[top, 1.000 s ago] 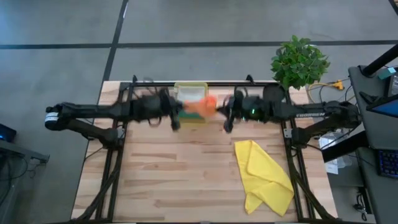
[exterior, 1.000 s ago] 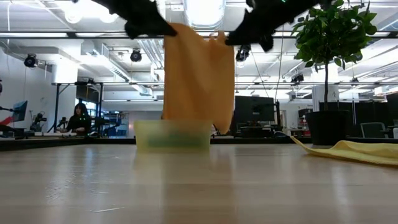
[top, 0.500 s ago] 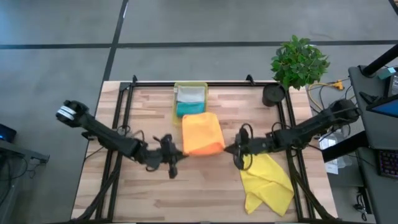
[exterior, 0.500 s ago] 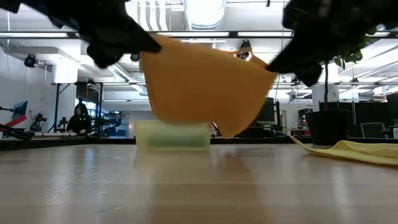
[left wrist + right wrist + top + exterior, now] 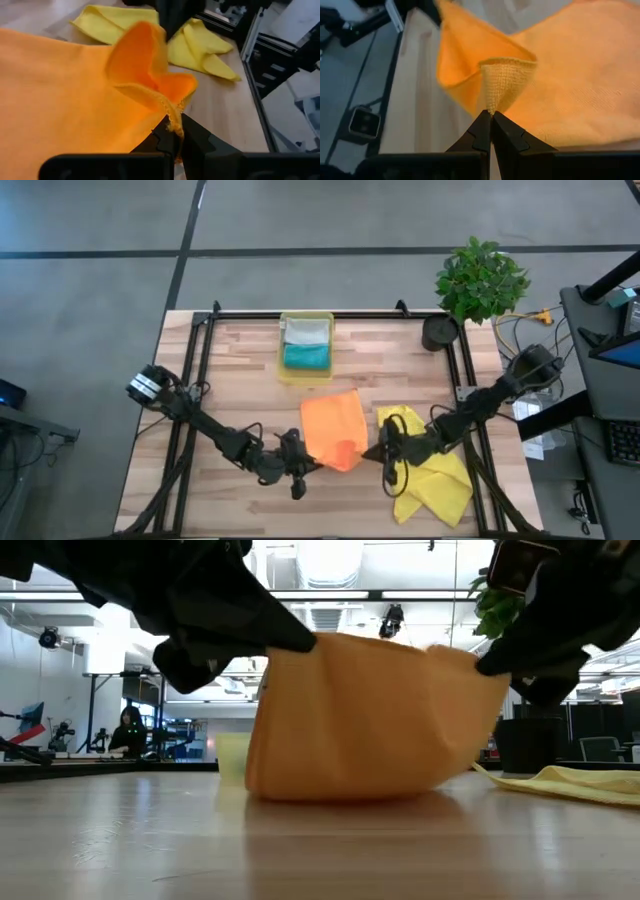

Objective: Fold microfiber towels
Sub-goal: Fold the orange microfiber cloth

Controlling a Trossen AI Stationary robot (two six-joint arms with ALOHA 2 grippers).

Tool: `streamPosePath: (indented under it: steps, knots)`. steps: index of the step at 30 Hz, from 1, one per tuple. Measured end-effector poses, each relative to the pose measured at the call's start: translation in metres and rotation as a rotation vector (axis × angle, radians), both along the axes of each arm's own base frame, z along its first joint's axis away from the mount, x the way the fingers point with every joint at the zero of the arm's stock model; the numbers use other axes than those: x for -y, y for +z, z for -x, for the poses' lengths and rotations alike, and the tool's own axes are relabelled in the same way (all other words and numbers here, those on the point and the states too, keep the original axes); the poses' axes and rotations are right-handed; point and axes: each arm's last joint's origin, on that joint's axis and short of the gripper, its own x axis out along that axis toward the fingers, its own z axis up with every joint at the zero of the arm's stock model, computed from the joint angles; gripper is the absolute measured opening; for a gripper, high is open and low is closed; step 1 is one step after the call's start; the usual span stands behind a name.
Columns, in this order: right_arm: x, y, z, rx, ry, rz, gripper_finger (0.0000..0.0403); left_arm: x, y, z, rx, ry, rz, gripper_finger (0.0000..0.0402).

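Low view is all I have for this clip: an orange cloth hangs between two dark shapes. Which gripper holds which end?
Observer: From above, the left gripper pinches the orange towel at one near corner, and the right gripper pinches the other.
Operator: Are both really clamped?
Observer: Yes. Each wrist view shows its fingers shut on a corner of the hem.
Operator: Where are the other cloths?
Observer: The grey towel and the teal towel lie in the yellow tray; the yellow towel lies under the right arm.
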Motion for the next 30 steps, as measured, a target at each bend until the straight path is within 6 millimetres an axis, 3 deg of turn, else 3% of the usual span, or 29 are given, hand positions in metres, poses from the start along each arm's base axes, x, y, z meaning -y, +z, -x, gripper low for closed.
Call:
streamPosePath:
  steps: [6,19,30]
  knots:
    - [-0.005,-0.008,-0.007,-0.032,-0.011,0.011,0.0008,-0.005,0.001,0.007,-0.077,0.006,-0.051,0.0000]
    - [0.027,-0.001,-0.008,-0.008,-0.144,0.040,0.0008,-0.019,-0.004,0.017,-0.220,0.084,-0.188,0.0000]
    - [0.046,-0.004,-0.007,-0.082,-0.249,0.062,0.0008,-0.048,0.002,0.013,-0.255,0.214,-0.243,0.0000]
